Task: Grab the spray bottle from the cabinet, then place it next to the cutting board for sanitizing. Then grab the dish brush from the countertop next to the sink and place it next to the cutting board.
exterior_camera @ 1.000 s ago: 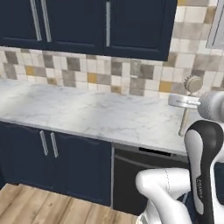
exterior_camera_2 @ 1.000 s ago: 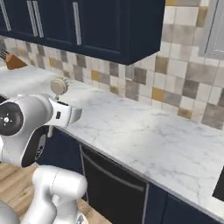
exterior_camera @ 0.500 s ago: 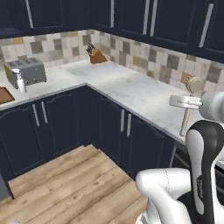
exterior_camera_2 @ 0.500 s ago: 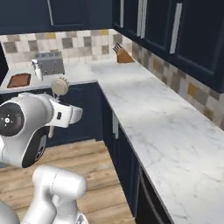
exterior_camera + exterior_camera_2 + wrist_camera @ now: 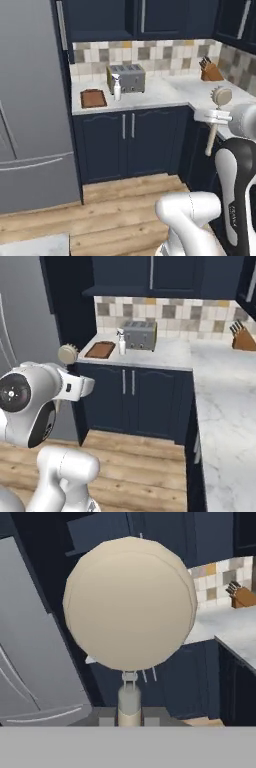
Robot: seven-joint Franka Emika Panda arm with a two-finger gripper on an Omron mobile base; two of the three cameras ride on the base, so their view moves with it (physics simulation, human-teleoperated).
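- White marble countertop runs along the far wall over dark navy base cabinets, then turns the corner and comes toward us on the right.
- At the left end of that counter we see the cutting board lying flat, close to the tall grey refrigerator.
- Just to the right of the board stands the spray bottle, upright; whether it touches the board we cannot tell.
- Behind the bottle, against the tiled backsplash, sits a silver toaster.
- Further right along the far wall, near the corner, a wooden knife block stands.
- Navy wall cabinets with grey bar handles hang above the counter.
- Our gripper is held up in the air on the right of the left base picture, well away from the board, and it is closed around the dish brush.
- The brush stands roughly upright in our grip: round bristle head at the top, slim handle hanging below the fingers.
- From the hand camera, the pale round head faces us, with the thin neck running down between the fingertips.
- Wooden floor lies between us and the base cabinets.
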